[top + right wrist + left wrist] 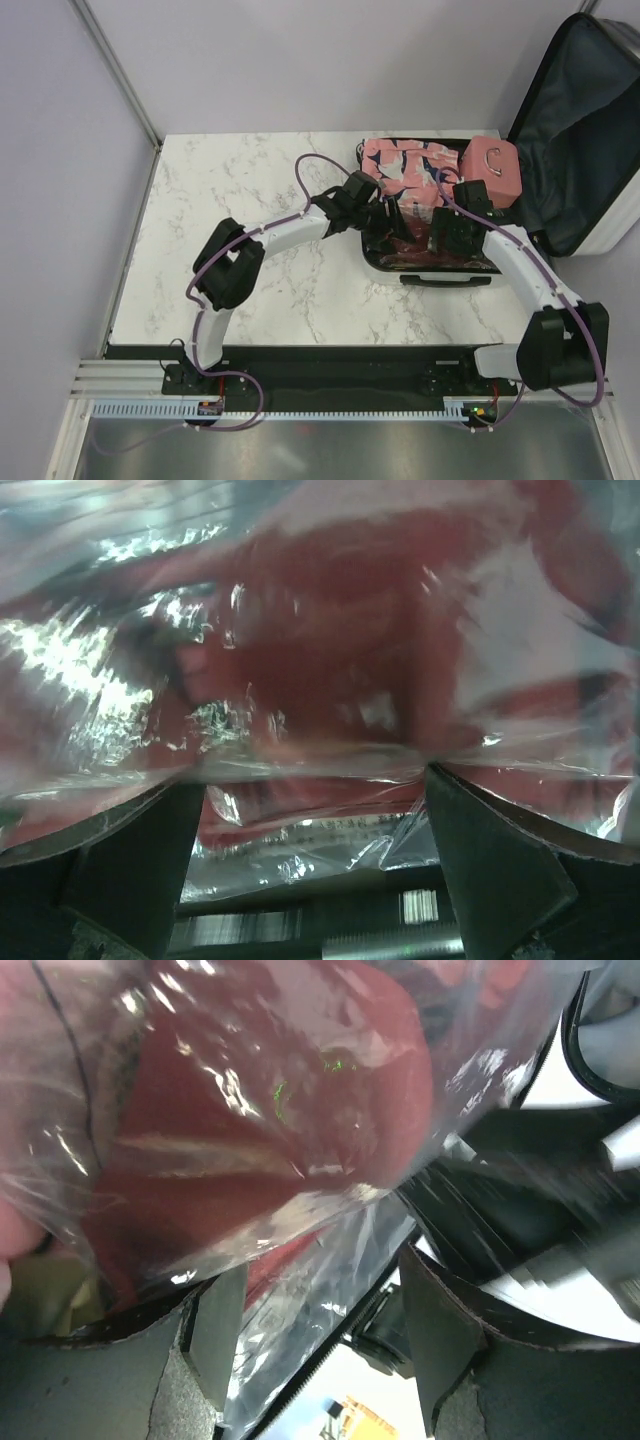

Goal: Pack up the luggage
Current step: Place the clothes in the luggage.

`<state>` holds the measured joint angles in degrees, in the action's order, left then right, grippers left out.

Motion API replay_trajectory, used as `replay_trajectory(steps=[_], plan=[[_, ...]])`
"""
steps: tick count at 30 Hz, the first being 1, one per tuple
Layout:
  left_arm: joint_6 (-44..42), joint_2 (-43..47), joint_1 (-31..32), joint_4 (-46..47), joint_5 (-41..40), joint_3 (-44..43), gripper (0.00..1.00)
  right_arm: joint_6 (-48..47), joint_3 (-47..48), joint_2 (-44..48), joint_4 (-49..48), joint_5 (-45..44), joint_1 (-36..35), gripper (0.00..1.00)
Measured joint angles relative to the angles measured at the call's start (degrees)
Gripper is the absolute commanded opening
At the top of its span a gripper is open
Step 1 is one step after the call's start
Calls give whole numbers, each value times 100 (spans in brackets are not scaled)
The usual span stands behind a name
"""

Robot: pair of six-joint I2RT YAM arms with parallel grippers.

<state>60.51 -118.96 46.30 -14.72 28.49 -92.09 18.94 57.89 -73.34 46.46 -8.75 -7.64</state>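
Your left gripper (322,1305) and right gripper (315,805) both stand wide over the bagged red garment (260,1140); you seem to be pressing it flat into the luggage (582,130).

From above, my left arm (280,228) and right arm (520,255) cover much of the open luggage (570,150), so I can't tell how the red bundle in clear plastic (402,250) lies in it, and the lid runs off the right edge. On the right wrist camera the red bundle (330,660) is smeared and overflows the frame. On the left wrist camera it (280,1140) is cropped, and the dark shapes to its right are too streaked to identify.
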Motion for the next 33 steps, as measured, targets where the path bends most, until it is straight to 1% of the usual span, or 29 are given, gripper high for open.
replay_trajectory(steps=[2, 5, 12, 17, 21, 26, 33], plan=[[-70, -83, -13, 11, -7, -83, 69, -79, -109, -479, -376, 11, 105, 98], [-153, -186, -35, 42, 0, -136, 69, -133, -151, -726, -579, 35, 177, 98], [-229, -223, -44, 107, 22, -155, 69, -238, -146, -737, -627, 52, 188, 98], [-431, -166, -48, 85, 81, -190, 70, -376, -9, -472, -365, 48, 188, 98], [-741, 39, -48, 37, 101, -260, 71, -505, 341, -140, -50, 11, 195, 98], [-1115, 544, -48, -17, 74, -439, 72, -651, 892, 144, 284, -50, 197, 98], [-1585, 1021, -74, -247, -195, -868, 72, -748, 1740, 214, 632, -455, 199, 98]])
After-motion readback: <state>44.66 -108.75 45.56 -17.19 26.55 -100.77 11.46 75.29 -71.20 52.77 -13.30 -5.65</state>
